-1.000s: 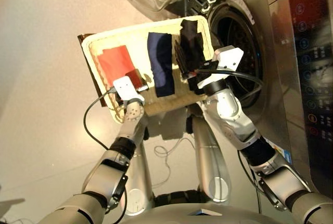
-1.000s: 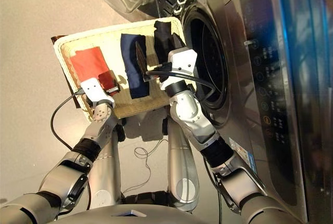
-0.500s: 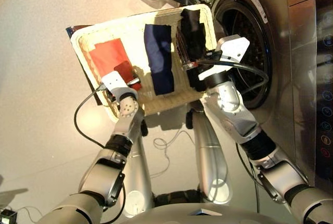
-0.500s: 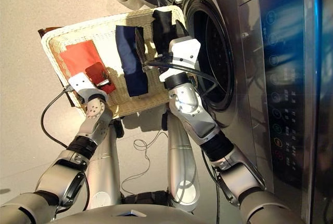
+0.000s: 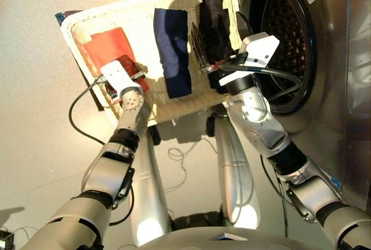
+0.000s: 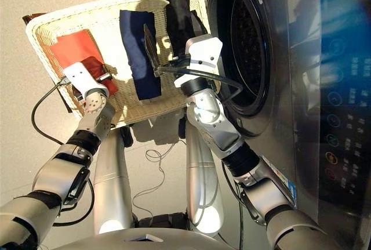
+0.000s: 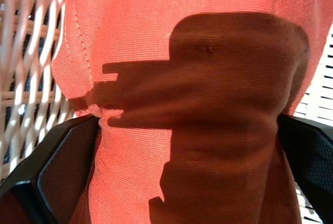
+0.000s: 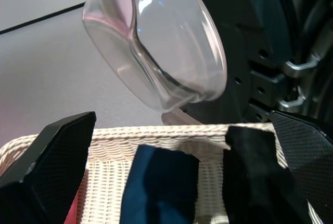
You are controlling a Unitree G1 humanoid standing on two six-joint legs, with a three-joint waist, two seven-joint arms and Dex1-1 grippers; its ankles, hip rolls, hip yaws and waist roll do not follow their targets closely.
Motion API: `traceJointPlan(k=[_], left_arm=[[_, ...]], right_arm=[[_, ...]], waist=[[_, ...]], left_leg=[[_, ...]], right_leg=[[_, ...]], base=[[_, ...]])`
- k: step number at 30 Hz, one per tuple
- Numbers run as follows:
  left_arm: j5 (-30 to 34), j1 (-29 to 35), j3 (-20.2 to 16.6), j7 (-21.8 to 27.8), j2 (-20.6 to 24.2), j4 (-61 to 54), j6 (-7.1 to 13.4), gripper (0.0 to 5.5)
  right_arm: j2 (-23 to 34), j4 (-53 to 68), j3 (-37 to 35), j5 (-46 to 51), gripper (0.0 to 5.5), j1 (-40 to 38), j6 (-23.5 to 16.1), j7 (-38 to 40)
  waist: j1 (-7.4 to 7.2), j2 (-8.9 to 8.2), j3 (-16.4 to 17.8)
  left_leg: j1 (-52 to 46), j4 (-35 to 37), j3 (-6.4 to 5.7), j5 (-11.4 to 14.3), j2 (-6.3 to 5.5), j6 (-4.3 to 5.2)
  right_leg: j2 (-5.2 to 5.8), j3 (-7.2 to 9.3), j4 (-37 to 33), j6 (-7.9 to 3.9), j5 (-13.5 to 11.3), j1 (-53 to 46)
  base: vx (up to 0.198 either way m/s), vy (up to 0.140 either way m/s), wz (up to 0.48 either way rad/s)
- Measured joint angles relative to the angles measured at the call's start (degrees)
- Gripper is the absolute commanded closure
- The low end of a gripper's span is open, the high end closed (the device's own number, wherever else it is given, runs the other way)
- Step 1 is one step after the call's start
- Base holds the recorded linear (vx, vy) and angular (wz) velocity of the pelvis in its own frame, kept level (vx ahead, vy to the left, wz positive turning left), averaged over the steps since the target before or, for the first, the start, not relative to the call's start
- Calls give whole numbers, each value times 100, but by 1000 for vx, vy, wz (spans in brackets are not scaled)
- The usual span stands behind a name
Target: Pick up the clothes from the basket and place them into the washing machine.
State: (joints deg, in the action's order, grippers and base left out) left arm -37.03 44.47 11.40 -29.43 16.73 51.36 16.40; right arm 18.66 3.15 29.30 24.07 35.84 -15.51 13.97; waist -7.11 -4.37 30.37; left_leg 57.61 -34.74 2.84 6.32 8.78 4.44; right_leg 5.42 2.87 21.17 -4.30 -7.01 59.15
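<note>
- The left gripper [image 7: 187, 146] is down in the left end of the cream woven wicker basket [image 5: 130, 21], its two black fingers set apart on either side of the coral-red folded garment [image 5: 104, 44], which bulges up between them.
- The navy blue folded strip [image 5: 171, 50] lies in the middle of the basket.
- The black folded garment [image 5: 213, 21] lies at the right end, nearest the machine.
- The right gripper [image 8: 182, 172] hangs over the basket's near right part, fingers spread wide, empty.
- The dark grey front-loading washing machine [image 5: 324, 47] stands right, its glass porthole door [image 8: 156, 42] swung open, perforated drum [image 5: 284, 35] showing.
</note>
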Motion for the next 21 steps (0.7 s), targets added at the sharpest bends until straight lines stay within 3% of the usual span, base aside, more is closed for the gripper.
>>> traceJointPlan(k=[3, 10, 14, 17, 21], left_arm=[[11, 40, 16, 32, -14, 2, 0, 550], [31, 33, 33, 3, -12, -147, 47, 550], [844, -453, 411, -294, 193, -904, -98, 550], [1751, -1178, 421, -402, 290, -1875, -108, 550], [2528, -2047, 437, -388, 432, -3021, -87, 550]], right_arm=[[-3, 1, 5, 3, 0, -19, 0, -93], [34, 1, 9, 118, 0, -30, -1, -152], [49, -2, 55, 247, 0, -113, -1, -188], [163, -1, 24, 400, 0, -166, 0, -314], [316, 7, -63, 493, 0, -136, 0, -379]], waist=[[-86, -3, 2], [-82, -4, 1], [-74, -22, 10], [-42, -75, 18], [63, -75, 18]], left_leg=[[60, -40, -15, -5, -29, -6], [20, -7, 22, -1, -31, -4], [15, 66, 24, -14, -60, -17], [-83, 116, 32, -7, -118, -7], [-542, 394, 69, -18, -135, 35]], right_leg=[[8, -30, 83, -20, 15, 82], [8, -56, 29, -20, 16, 52], [10, -76, 7, 24, -19, 48], [15, -161, 34, 197, -185, -3], [17, -157, -47, 225, -151, -354]], base=[[0, 0, 0], [0, 0, 0], [0, 0, 0], [0, 0, 0], [0, 0, 0]])
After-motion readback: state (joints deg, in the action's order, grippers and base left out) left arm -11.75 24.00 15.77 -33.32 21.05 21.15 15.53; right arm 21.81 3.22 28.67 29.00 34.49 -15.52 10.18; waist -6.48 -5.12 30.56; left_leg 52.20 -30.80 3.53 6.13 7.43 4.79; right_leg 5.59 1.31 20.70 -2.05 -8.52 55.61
